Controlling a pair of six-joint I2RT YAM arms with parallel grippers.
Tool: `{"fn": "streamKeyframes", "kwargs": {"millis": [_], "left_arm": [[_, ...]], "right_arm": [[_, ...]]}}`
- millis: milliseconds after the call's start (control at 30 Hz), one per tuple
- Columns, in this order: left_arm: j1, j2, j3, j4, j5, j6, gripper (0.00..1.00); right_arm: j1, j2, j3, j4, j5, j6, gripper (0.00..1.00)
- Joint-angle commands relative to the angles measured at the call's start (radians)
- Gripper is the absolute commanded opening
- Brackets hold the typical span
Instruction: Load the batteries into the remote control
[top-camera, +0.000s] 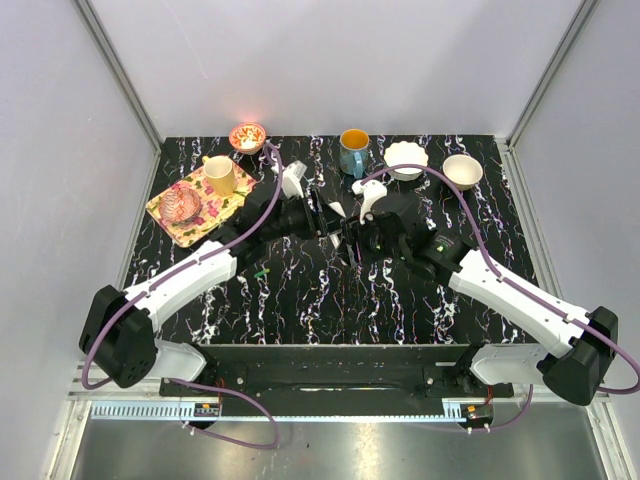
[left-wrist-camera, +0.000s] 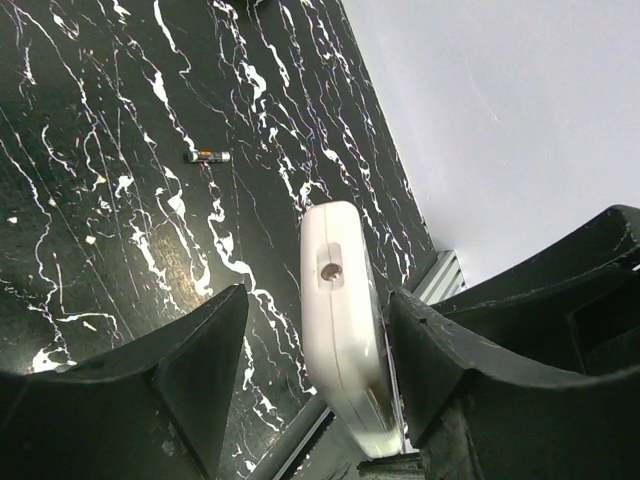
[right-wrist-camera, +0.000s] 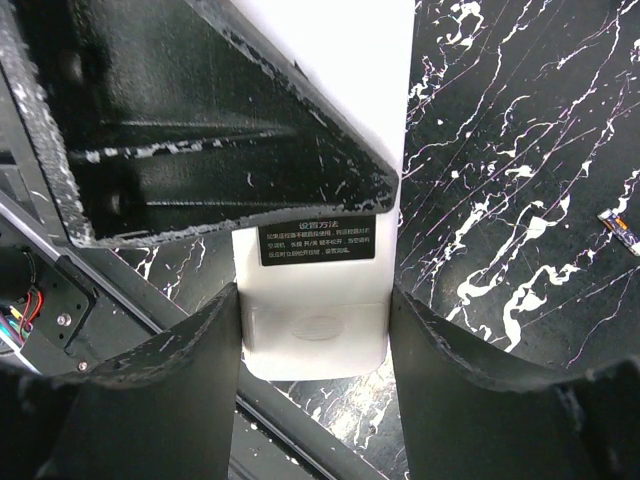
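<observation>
Tabletop (top-camera: 330, 300): black, white marble veining. Walls (top-camera: 340, 60): plain pale grey panels on three sides. Corner posts (top-camera: 120, 75): bare metal profile. Lighting: even, diffuse; soft sheen on tabletop.

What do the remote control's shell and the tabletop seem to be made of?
Remote control: smooth white moulded plastic, slightly glossy; a seam runs along its edge, and there is a black printed label on its back. Tabletop: hard, glossy black with white marble-like veins; stone or laminate, cannot tell.
</observation>
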Motion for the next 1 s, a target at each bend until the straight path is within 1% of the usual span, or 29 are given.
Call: {"fn": "streamKeyframes", "kwargs": {"millis": [0, 33, 233, 433, 467, 533, 567, 600, 667, 700, 733, 767, 800, 833, 933, 967], "left_arm": [[-0.015, 0.004, 0.033, 0.062, 0.034, -0.009, 0.61], [-0.017, 0.003, 0.03, 0.065, 0.034, -0.012, 0.58], [-0.02, 0.003, 0.013, 0.084, 0.039, -0.02, 0.47], [-0.021, 0.006, -0.007, 0.122, 0.065, -0.03, 0.26], [-0.021, 0.004, -0.01, 0.13, 0.066, -0.038, 0.21], [-0.021, 0.004, -0.025, 0.159, 0.076, -0.046, 0.13], [-0.021, 0.004, -0.03, 0.165, 0.086, -0.053, 0.03], [-0.021, 0.004, -0.035, 0.174, 0.088, -0.056, 0.0], [-0.023, 0.003, -0.054, 0.206, 0.1, -0.07, 0.0], [-0.021, -0.003, -0.062, 0.222, 0.105, -0.075, 0.0], [-0.02, -0.009, -0.082, 0.249, 0.105, -0.081, 0.0], [-0.018, -0.016, -0.094, 0.26, 0.091, -0.089, 0.0], [-0.017, -0.035, -0.105, 0.271, 0.08, -0.09, 0.0], [-0.014, -0.046, -0.129, 0.286, 0.067, -0.093, 0.0], [0.005, -0.101, -0.189, 0.332, 0.013, -0.107, 0.0], [0.016, -0.115, -0.206, 0.347, -0.016, -0.119, 0.0]], "right_arm": [[0.01, -0.006, 0.047, 0.007, 0.01, -0.023, 0.0], [0.012, -0.008, 0.047, 0.009, 0.01, -0.024, 0.0], [0.01, -0.006, 0.045, 0.007, 0.012, -0.023, 0.0], [0.01, -0.008, 0.044, 0.004, 0.012, -0.021, 0.0], [0.012, -0.008, 0.045, 0.004, 0.012, -0.023, 0.0], [0.01, -0.006, 0.047, 0.002, 0.012, -0.024, 0.0], [0.01, -0.008, 0.048, 0.001, 0.015, -0.024, 0.0], [0.01, -0.006, 0.048, -0.002, 0.018, -0.026, 0.0], [0.01, -0.009, 0.05, -0.004, 0.023, -0.024, 0.0], [0.01, -0.009, 0.051, -0.007, 0.03, -0.023, 0.07], [0.012, -0.014, 0.056, -0.01, 0.036, -0.018, 0.27], [0.012, -0.02, 0.057, -0.011, 0.044, -0.017, 0.41], [0.01, -0.028, 0.06, -0.014, 0.05, -0.011, 0.69], [0.012, -0.046, 0.07, -0.021, 0.058, -0.002, 0.76], [0.01, -0.093, 0.082, -0.025, 0.076, 0.025, 0.93], [0.01, -0.104, 0.082, -0.025, 0.07, 0.034, 0.95]]}}
